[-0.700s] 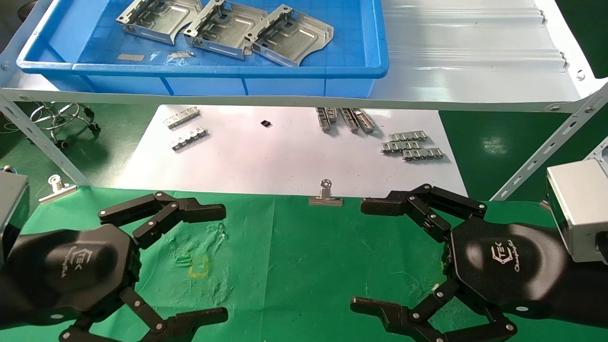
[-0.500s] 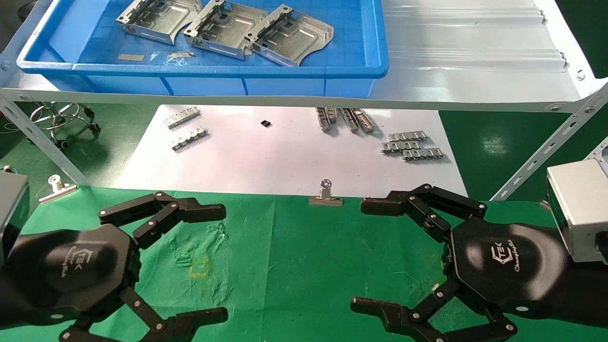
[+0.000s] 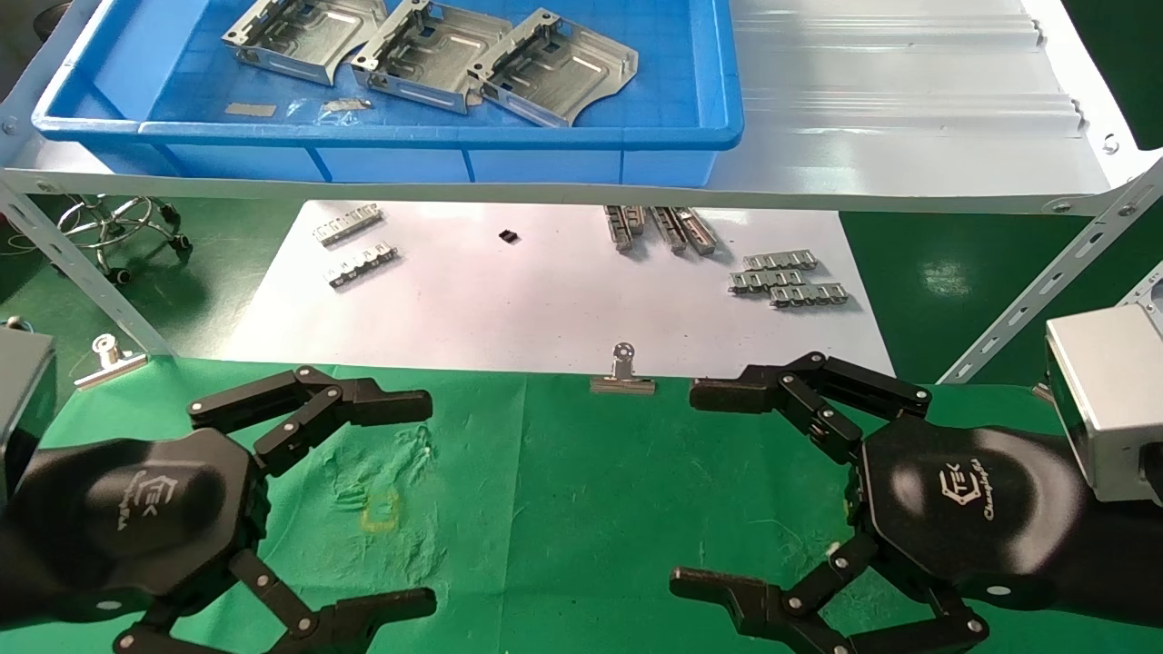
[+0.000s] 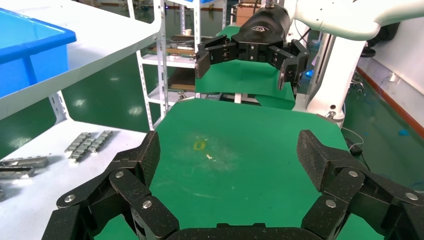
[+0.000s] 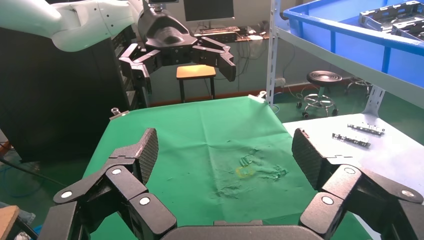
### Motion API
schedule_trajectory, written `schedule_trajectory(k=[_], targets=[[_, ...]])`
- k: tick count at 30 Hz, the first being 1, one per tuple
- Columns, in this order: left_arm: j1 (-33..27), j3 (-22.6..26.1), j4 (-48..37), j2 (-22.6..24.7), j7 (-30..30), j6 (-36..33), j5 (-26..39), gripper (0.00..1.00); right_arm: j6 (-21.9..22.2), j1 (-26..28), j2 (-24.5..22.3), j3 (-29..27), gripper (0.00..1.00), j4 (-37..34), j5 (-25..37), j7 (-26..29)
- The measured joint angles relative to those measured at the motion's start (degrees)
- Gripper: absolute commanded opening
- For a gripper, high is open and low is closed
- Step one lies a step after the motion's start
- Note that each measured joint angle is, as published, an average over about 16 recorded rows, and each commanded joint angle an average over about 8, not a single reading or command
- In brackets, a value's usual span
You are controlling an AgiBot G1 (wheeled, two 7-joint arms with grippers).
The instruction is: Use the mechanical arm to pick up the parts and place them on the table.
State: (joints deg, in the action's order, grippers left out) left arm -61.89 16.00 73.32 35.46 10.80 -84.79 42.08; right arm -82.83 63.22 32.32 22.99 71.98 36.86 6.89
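Note:
Three shiny silver parts (image 3: 427, 52) lie side by side in a blue bin (image 3: 382, 136) on the grey shelf at the back left. The green-cloth table (image 3: 581, 509) lies in front, with a small yellowish mark (image 3: 380, 513). My left gripper (image 3: 422, 500) is open and empty, well above the table's left side. My right gripper (image 3: 690, 486) is open and empty over the table's right side. The two face each other. In the left wrist view the mark (image 4: 199, 145) lies between the open fingers (image 4: 315, 160). In the right wrist view the parts (image 5: 395, 15) show in the bin.
A white sheet (image 3: 545, 309) behind the green cloth carries several small ridged metal strips (image 3: 786, 277). Silver binder clips (image 3: 622, 377) sit at the cloth's far edge. Slanted shelf struts (image 3: 1045, 282) stand at both sides. A stool (image 3: 123, 222) stands on the floor at left.

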Motion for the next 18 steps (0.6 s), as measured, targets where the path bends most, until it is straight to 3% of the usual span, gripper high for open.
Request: schedule_trajectory(k=[9, 18], targets=[[-3.12, 0.55, -1.57, 3.77, 0.85, 5.78, 2.15, 1.0, 0.0, 0.0, 0.0, 0.0, 0.0, 0.0, 0.0, 0.0], [-11.17, 2.28, -7.69, 10.5, 1.97, 14.54, 7.21, 1.0, 0.0, 0.0, 0.0, 0.0, 0.0, -0.01, 0.0, 0.0]])
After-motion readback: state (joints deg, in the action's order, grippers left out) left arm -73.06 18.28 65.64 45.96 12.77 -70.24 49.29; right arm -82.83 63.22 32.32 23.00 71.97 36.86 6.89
